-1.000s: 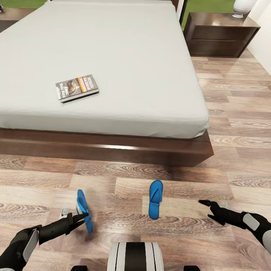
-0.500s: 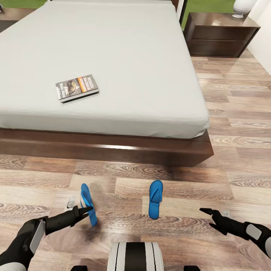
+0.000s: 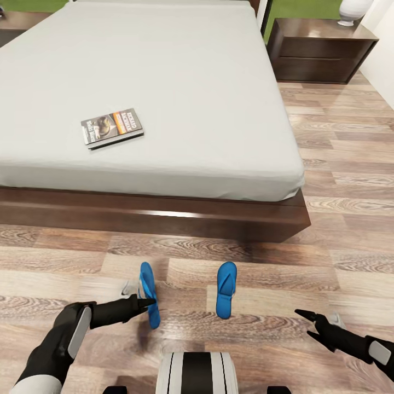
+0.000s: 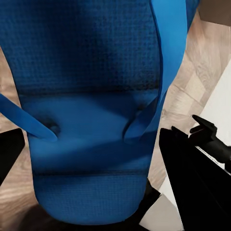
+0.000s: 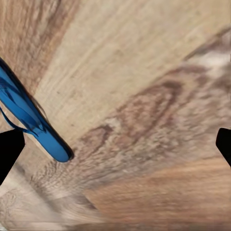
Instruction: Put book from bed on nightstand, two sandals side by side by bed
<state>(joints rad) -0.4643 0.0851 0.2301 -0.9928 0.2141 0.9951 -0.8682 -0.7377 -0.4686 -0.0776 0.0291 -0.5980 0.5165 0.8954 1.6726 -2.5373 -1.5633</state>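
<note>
A robot's head camera looks down at a wood-plank floor [image 3: 339, 180] in front of a large bed [image 3: 164, 87] with a light-grey mattress and a dark wooden frame. A small book [image 3: 112, 127] with an orange band lies flat on the mattress, toward its near left part. A dark nightstand [image 3: 320, 50] stands at the bed's far right corner, well apart from both arms.

2 bright blue sandals are near the bed's foot. The left gripper [image 3: 145, 300] is clamped on 1 sandal [image 3: 148, 293], holding it on edge, its long axis pointing roughly toward the bed and tilted slightly. In the left wrist view this held sandal [image 4: 96, 106] is seen up close with its straps facing the camera, between the 2 dark fingers [image 4: 192, 178]. Whether it touches the floor cannot be told.

The other sandal [image 3: 226, 289] lies flat on the floor just to the right, also pointing toward the bed, with a bare strip of floor between the 2. In the right wrist view it shows [image 5: 29, 120] off to one side.

The right gripper [image 3: 316, 323] hovers low over the floor with its fingers apart, holding nothing, to the right of the flat sandal.

Judgement: the coming move turns on that sideways gap. The held sandal needs to go rightward and be laid flat, parallel to its mate.
</note>
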